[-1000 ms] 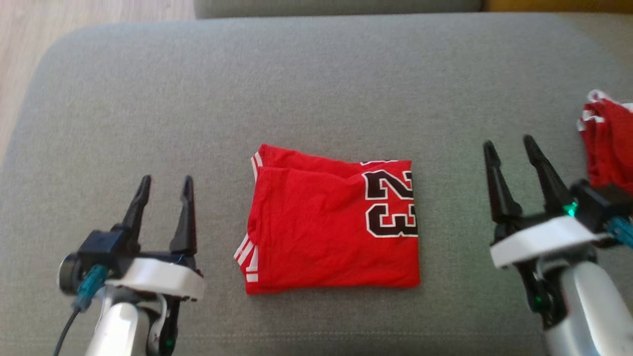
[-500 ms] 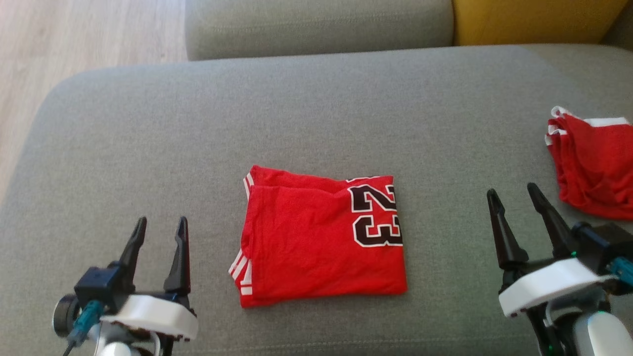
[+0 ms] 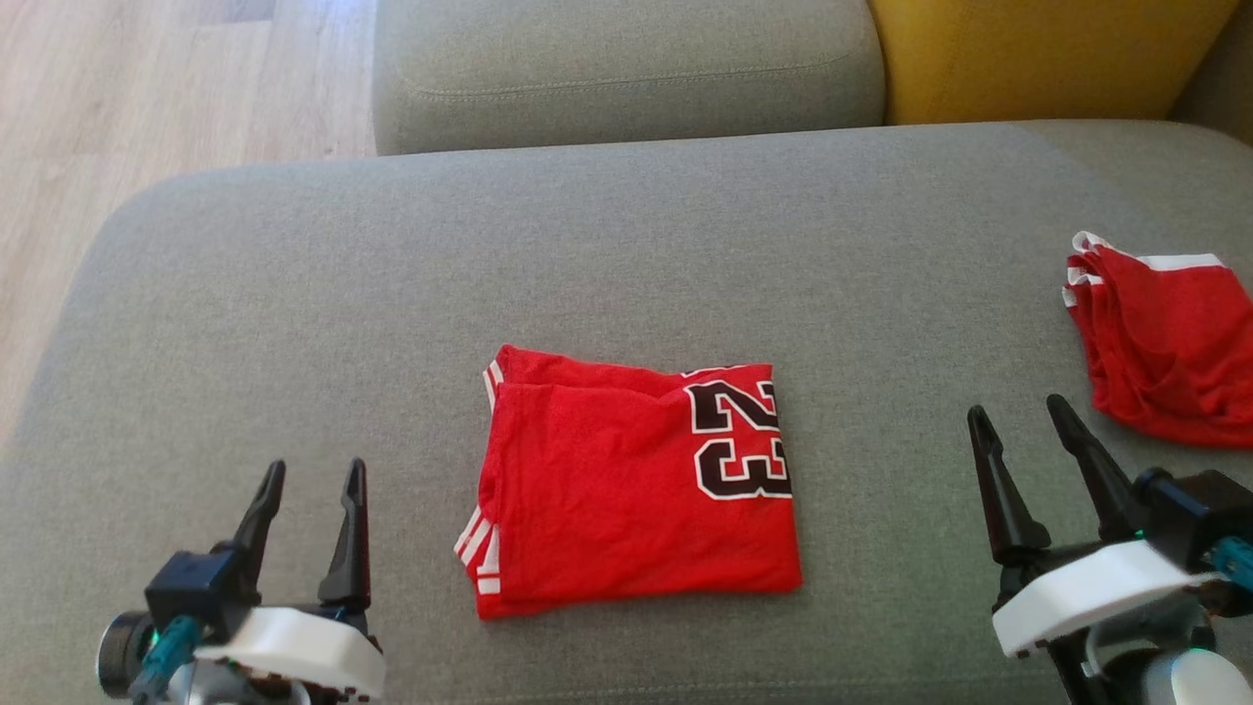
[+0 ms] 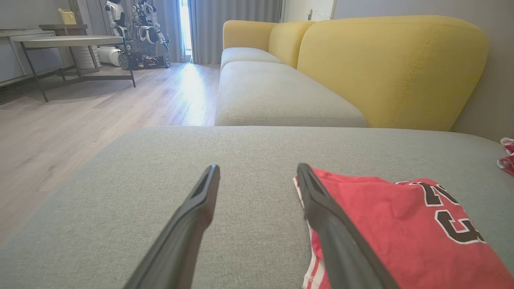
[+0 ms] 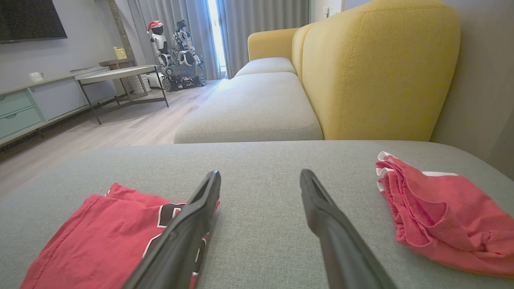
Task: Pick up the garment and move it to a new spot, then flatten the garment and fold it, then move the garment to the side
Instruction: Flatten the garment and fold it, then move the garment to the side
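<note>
A folded red garment [image 3: 626, 490] with a black "23" lies flat in the middle of the grey sofa cushion [image 3: 626, 245]. My left gripper [image 3: 315, 470] is open and empty, hovering near the cushion's front edge to the left of the garment. In the left wrist view the garment [image 4: 401, 224] lies just right of the open left gripper [image 4: 258, 168]. My right gripper [image 3: 1015, 407] is open and empty, well to the right of the garment. In the right wrist view the garment [image 5: 92, 237] sits left of the open right gripper [image 5: 260, 173].
A second red cloth [image 3: 1165, 343] lies crumpled at the cushion's right end, also seen as a red heap [image 5: 437, 216] right of my fingers. Behind are another grey seat [image 3: 626, 69] and a yellow backrest [image 3: 1038, 54]. Wooden floor [image 3: 147, 88] lies to the left.
The head camera has tilted up, so the whole picture slid down. Both grippers have drawn back toward the front edge, still open. The folded garment has not moved.
</note>
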